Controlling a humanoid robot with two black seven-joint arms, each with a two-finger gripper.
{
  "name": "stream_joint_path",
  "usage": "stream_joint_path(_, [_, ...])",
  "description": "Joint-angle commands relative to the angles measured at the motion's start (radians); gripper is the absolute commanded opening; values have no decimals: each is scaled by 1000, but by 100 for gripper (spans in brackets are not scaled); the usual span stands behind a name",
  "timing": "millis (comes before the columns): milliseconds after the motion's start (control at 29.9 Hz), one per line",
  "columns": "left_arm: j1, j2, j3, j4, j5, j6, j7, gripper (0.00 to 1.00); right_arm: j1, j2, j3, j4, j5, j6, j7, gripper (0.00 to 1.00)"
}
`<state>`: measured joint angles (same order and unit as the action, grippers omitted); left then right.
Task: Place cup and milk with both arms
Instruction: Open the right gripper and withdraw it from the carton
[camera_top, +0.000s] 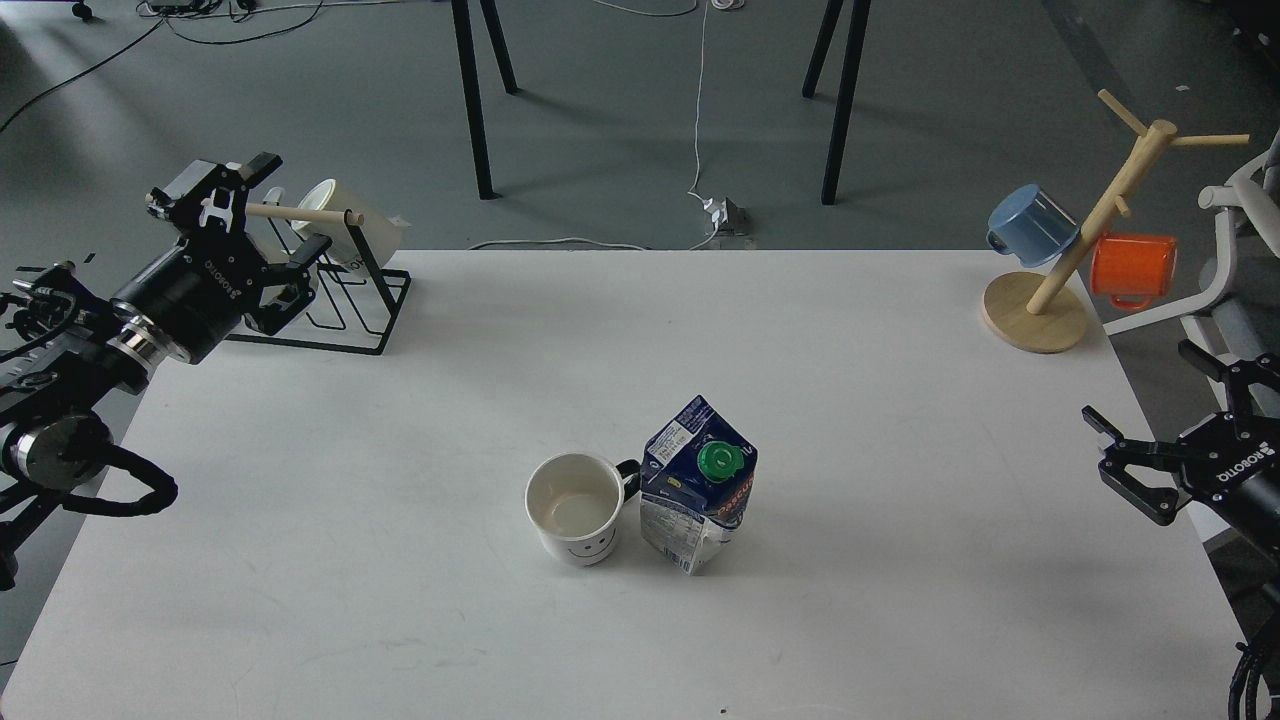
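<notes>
The white cup (577, 507) with a black handle and a smiley face stands upright near the table's front middle. The blue and white milk carton (696, 483) with a green cap stands right beside it, on its right, touching or nearly touching the handle. My left gripper (243, 217) is open and empty at the table's far left, in front of the mug rack. My right gripper (1150, 400) is open and empty at the table's right edge, far from the carton.
A black wire rack (335, 295) with cream mugs stands at the back left, just behind my left gripper. A wooden mug tree (1070, 255) with a blue cup (1030, 225) and an orange cup (1132, 268) stands at the back right. A white chair (1235, 320) is beyond the right edge.
</notes>
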<state>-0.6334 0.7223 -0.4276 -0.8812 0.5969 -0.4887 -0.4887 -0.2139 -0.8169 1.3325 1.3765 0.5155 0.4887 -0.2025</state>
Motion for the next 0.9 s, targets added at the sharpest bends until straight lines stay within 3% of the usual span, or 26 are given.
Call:
stream_joint_path(0, [0, 12, 1, 1, -2, 0, 0, 95, 14, -5, 4, -2, 0, 0, 17, 98])
stream_joint_path(401, [21, 29, 1, 2, -25, 0, 0, 95, 28, 13, 4, -10, -2, 0, 20, 98])
stream_joint_path(535, [27, 31, 1, 2, -29, 0, 0, 95, 40, 13, 4, -28, -2, 0, 43, 98])
stream_joint_path(869, [109, 31, 0, 10, -85, 0, 0, 96, 82, 12, 2, -88, -3, 0, 55, 98])
